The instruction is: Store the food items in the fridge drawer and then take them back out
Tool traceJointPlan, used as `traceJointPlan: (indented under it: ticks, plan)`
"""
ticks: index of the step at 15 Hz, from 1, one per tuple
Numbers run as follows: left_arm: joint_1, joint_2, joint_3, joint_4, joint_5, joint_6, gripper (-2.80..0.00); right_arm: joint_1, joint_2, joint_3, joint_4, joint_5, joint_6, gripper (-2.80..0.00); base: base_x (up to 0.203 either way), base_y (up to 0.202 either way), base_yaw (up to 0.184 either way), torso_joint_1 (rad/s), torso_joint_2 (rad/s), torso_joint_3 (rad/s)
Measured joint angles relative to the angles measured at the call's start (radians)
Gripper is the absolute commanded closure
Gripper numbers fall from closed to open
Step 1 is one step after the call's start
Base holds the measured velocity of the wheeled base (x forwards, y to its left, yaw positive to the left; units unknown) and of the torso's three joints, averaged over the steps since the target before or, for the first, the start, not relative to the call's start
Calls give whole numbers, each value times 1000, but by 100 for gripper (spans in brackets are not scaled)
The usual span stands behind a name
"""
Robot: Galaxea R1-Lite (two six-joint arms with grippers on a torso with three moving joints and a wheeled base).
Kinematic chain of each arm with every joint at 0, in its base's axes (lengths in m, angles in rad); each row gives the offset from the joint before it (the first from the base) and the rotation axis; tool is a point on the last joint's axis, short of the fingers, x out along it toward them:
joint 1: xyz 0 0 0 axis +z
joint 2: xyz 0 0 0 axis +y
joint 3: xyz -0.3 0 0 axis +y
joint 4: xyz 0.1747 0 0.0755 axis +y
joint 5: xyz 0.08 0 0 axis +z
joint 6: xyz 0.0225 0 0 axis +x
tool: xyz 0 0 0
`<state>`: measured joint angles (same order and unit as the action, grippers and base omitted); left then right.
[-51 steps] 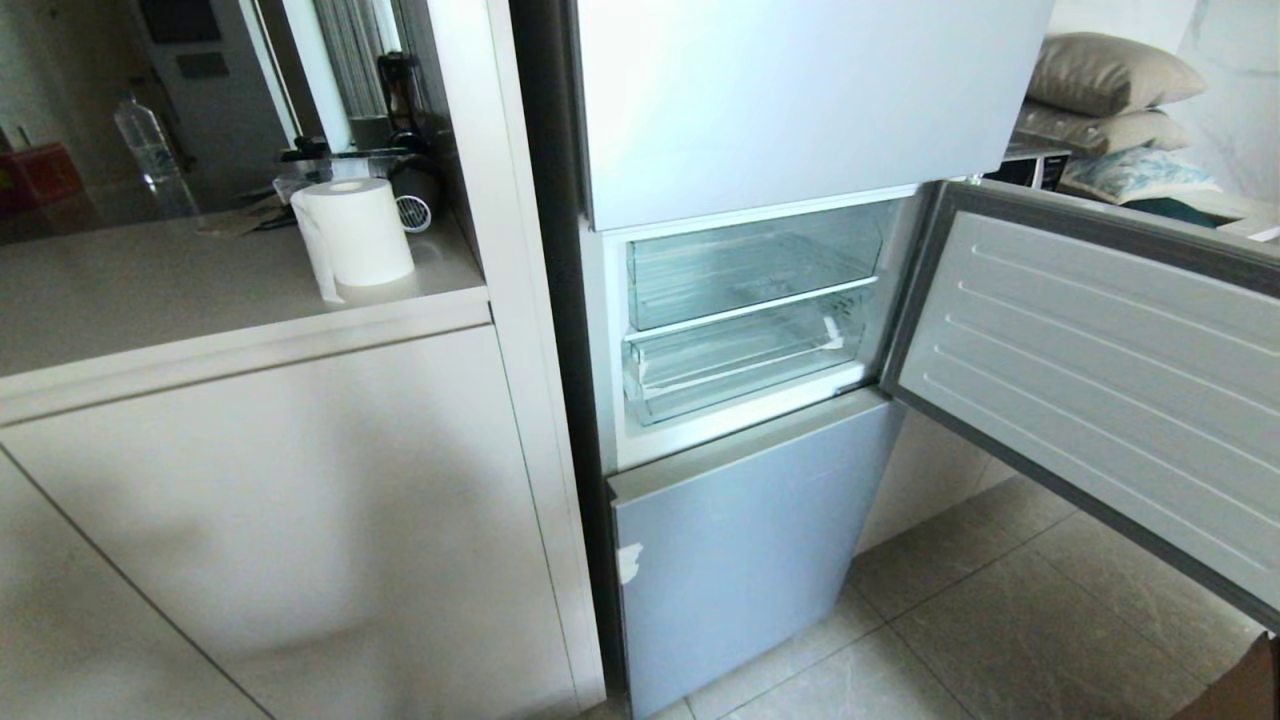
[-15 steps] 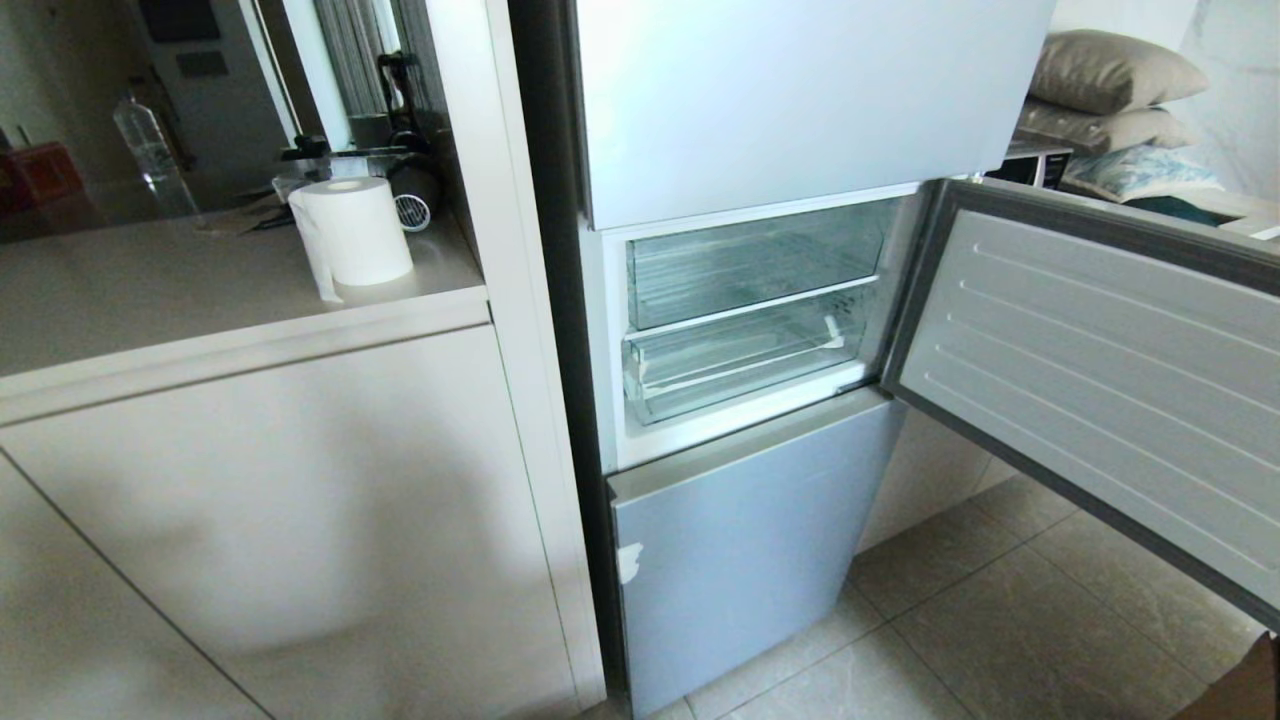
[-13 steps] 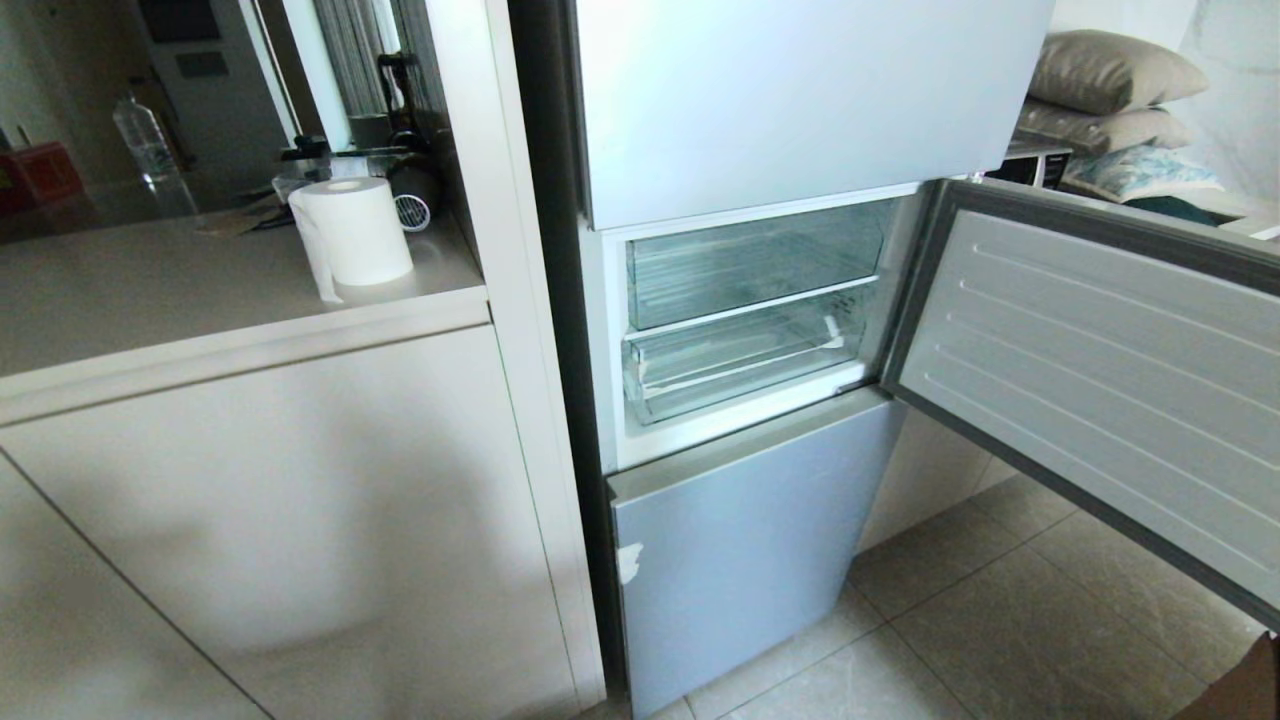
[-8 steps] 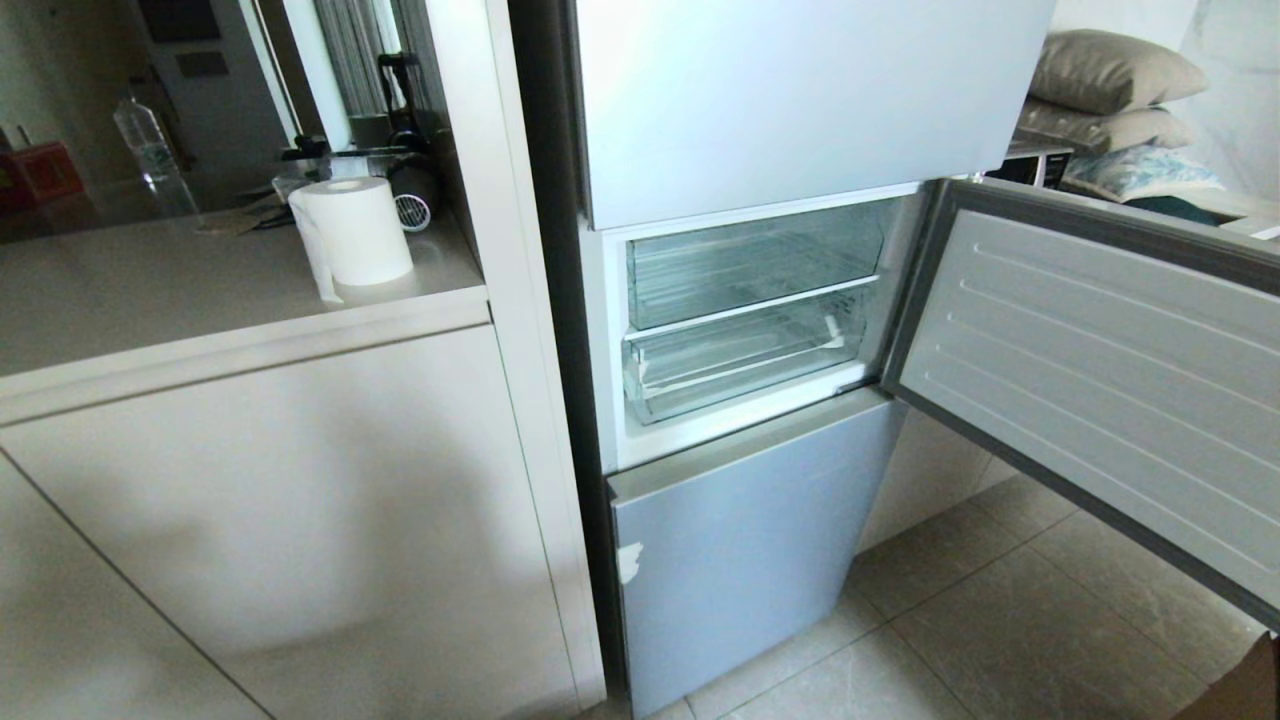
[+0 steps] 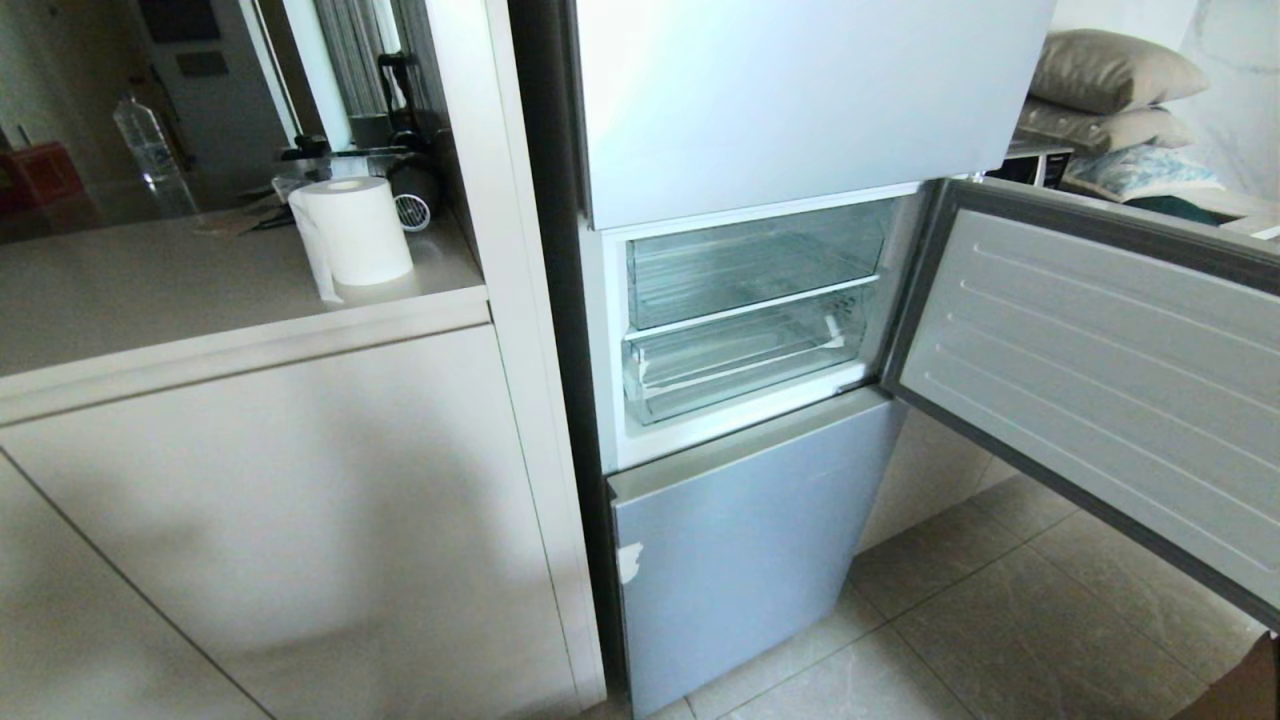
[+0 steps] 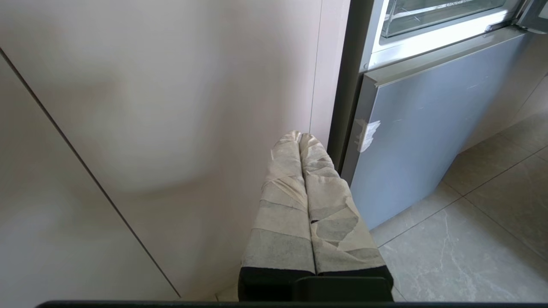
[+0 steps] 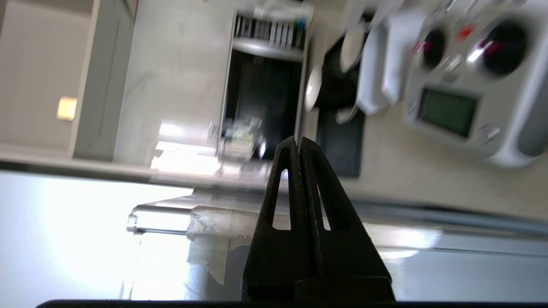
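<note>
The fridge drawer (image 5: 740, 365) sits pushed in behind the open door (image 5: 1090, 390), while the left gripper (image 6: 299, 136) and right gripper (image 7: 297, 141) are both clenched on nothing.

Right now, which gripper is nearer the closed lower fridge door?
Left, most likely. The left gripper hangs low beside the lower fridge door, before the cabinet panel. The right gripper points toward a counter appliance; that door is absent from its view.

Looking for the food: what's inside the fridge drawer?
The fridge drawer shows only its ribbed clear floor; no food is visible. Its back, under the bin above, is hidden.
</note>
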<state>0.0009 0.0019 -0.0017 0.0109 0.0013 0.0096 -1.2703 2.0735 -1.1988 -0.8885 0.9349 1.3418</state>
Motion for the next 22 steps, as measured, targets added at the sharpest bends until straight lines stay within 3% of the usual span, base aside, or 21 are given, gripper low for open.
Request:
traceJointPlan:
  ticks: [5, 14, 19, 22]
  plan:
    - [1, 0, 0, 0, 0, 1, 0, 29, 10, 10, 2, 115, 61, 0, 0, 0, 0, 0, 0, 0]
    - [0, 0, 0, 0, 0, 0, 0, 3, -213, 204, 3, 176, 82, 0, 0, 0, 0, 0, 0, 0]
    - [0, 0, 0, 0, 0, 0, 0, -66, -299, -3, -56, 173, 341, 0, 0, 0, 0, 0, 0, 0]
    - [0, 0, 0, 0, 0, 0, 0, -86, -237, -84, -146, 77, 336, 0, 0, 0, 0, 0, 0, 0]
